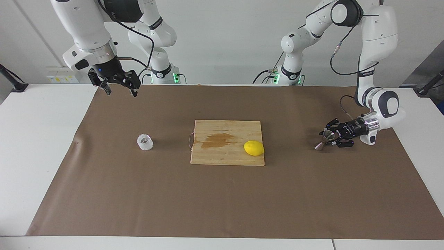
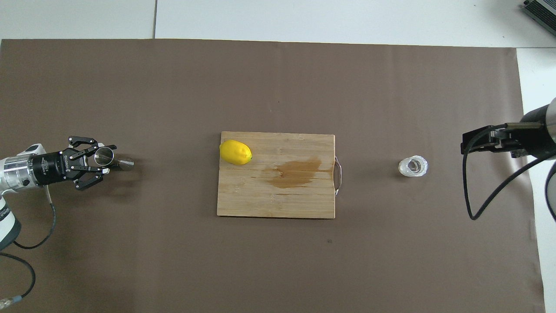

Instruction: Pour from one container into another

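Left gripper (image 1: 329,136) lies side-on at the left arm's end of the table, jaws around the steel jigger (image 1: 326,136), not visibly clamped; jigger upright on the mat; faceted cup (image 1: 145,142) at 9 o'clock of the cutting board (image 1: 227,142) in the facing view, right gripper (image 1: 119,87) open above the mat, nearer it
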Robot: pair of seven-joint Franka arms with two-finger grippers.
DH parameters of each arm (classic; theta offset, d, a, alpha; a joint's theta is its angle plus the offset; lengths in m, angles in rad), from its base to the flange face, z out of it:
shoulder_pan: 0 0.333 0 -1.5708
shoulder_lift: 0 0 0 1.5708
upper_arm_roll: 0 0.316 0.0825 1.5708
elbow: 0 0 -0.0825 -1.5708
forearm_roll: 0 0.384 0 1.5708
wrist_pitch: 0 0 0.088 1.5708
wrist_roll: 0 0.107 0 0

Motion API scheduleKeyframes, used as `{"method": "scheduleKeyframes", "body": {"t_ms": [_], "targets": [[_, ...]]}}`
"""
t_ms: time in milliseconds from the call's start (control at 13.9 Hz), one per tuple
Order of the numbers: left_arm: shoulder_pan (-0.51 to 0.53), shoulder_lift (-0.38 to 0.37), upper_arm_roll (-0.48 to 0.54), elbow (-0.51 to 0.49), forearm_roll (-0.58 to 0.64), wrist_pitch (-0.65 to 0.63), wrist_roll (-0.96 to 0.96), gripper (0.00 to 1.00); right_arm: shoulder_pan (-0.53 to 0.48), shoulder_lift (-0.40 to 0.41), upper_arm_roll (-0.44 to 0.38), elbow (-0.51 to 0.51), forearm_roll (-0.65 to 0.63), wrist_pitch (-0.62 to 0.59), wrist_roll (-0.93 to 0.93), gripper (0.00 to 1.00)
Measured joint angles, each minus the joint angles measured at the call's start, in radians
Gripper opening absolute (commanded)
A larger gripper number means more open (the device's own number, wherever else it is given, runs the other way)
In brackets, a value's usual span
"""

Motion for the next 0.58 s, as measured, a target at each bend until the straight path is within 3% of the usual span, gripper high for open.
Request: {"method": "scheduleKeyframes", "body": {"t_ms": [360, 576], "targets": [[0.000, 0.000, 0.000, 0.000, -0.004, 0.000, 0.000, 0.15, 0.000, 0.000, 0.000, 0.000, 0.000, 0.000, 0.000, 1.00], [0.000, 0.000, 0.000, 0.000, -0.024, 0.000, 0.000, 0.12, 0.000, 0.000, 0.000, 0.000, 0.000, 0.000, 0.000, 1.00]]}}
